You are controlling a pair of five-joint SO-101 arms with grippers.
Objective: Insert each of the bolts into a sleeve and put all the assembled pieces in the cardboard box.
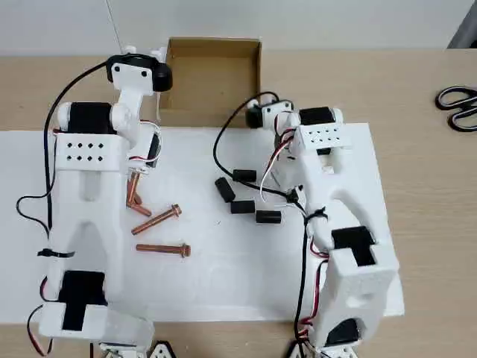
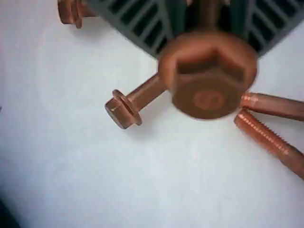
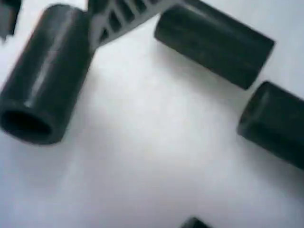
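My left gripper [image 2: 205,13] is clamped on a copper-coloured hex-flange metal bolt [image 2: 207,78], above the left half of the white sheet [image 1: 223,276].
Its head faces my wrist camera, long axis running away behind it (tilt hard to judge). Likely stiff, dense and slick on the threads, so I would grip the shank near the head, leaving the tip free for a black plastic sleeve [image 1: 242,206].
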